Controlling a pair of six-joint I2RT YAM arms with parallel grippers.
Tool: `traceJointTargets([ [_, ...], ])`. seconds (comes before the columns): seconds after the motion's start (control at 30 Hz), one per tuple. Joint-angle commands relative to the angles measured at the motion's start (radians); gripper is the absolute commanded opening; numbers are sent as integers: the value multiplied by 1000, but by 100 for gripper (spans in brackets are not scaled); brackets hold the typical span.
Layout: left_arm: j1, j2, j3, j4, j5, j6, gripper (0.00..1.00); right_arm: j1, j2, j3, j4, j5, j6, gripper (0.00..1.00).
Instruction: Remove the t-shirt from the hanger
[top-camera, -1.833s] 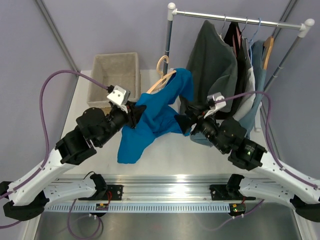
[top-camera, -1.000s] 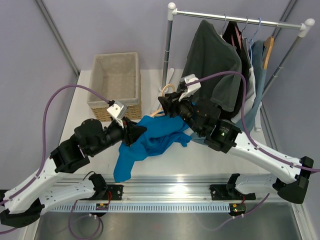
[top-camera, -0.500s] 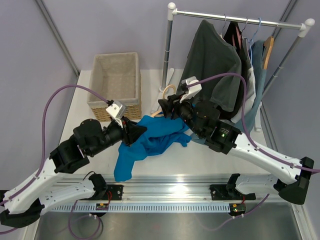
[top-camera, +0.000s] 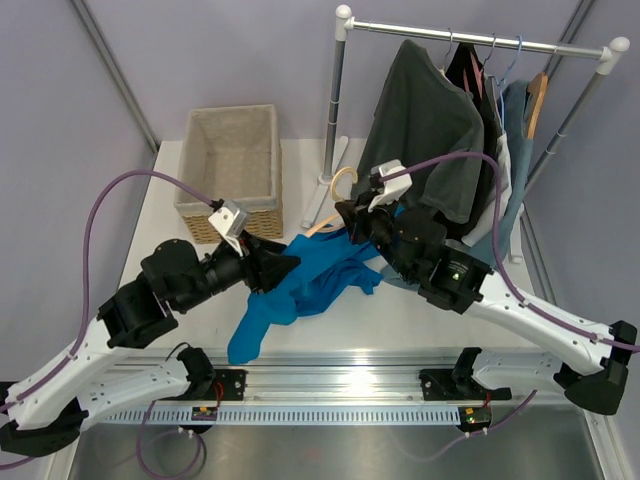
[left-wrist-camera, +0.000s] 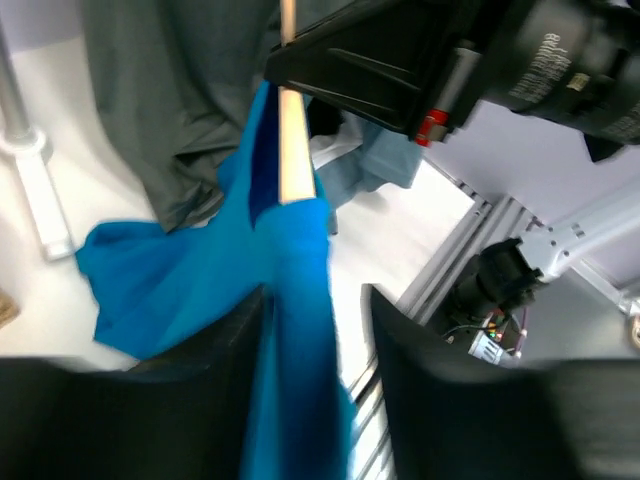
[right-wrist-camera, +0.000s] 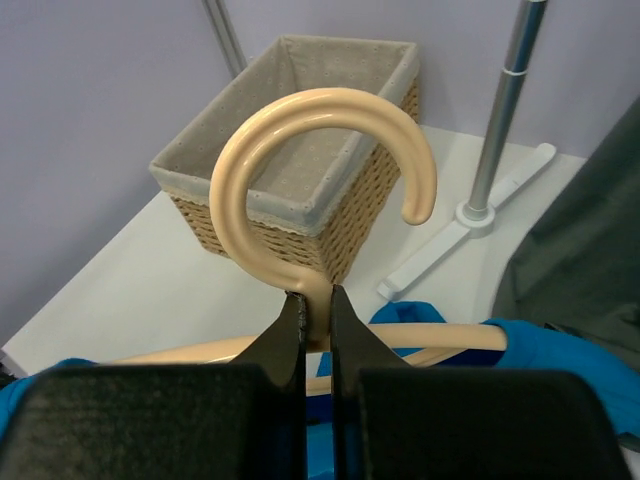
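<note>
The right gripper (right-wrist-camera: 308, 310) is clamped tight on the neck of the wooden hanger (right-wrist-camera: 320, 105), just under its hook. The blue t-shirt (top-camera: 320, 280) hangs bunched above the table (top-camera: 400, 320) between the arms, partly draped over the hanger's bar. The left gripper (top-camera: 283, 268) has its jaws partly apart, and the shirt runs loosely between them.

**Lettering on the arm stays out of reach**

Two lines of white capitals run along the black motor housing (left-wrist-camera: 562, 52) of the right arm, seen from the left wrist — too blurred to read for sure. A small white sticker (left-wrist-camera: 487, 347) near the rail (left-wrist-camera: 455, 265) is just as illegible.
</note>
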Motion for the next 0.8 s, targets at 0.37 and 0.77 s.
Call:
traceJointTargets([
  [0.37,-6,-97,-60,77,246,-37,79,-4,-164,196,-157,131,-14,0],
  [0.77,-6,-193,-152,3,159,-56,0,-4,-162,327,-232,234,-46,0],
])
